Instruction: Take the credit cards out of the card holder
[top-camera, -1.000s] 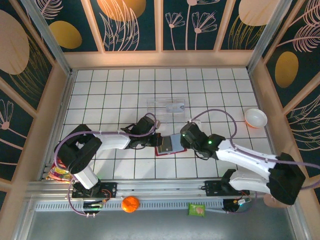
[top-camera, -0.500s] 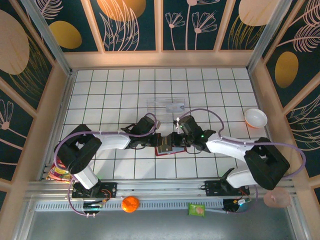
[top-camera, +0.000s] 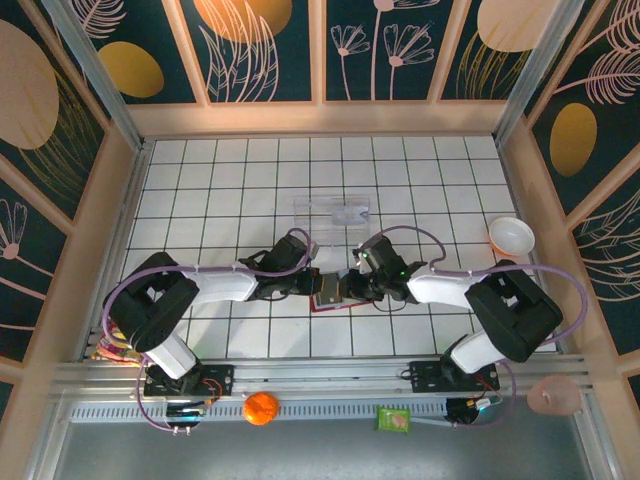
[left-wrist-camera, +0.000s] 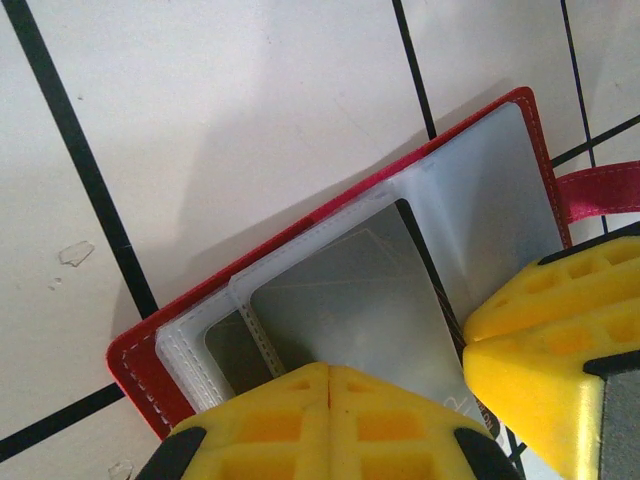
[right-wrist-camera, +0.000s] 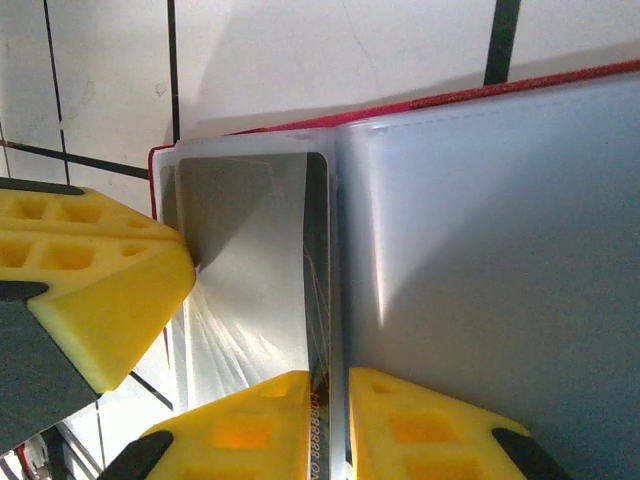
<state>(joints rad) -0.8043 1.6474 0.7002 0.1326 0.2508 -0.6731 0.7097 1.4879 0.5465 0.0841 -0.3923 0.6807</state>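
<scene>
The red card holder (left-wrist-camera: 480, 190) is being shown lying open on the white tiled counter (left-wrist-camera: 250, 100), with its clear sleeves facing up. A silvery card (left-wrist-camera: 350, 310) is being carried inside the card holder's left sleeve. The left gripper (left-wrist-camera: 328, 375) is being held with its jaws closed tight together, the tips being pressed onto that sleeve. The right gripper (right-wrist-camera: 337, 385) is being held at the card holder's middle fold, its jaws narrow, with the silvery card's dark edge lying unpinched between them. A clear tray (top-camera: 333, 212) is being seen well beyond the card holder.
</scene>
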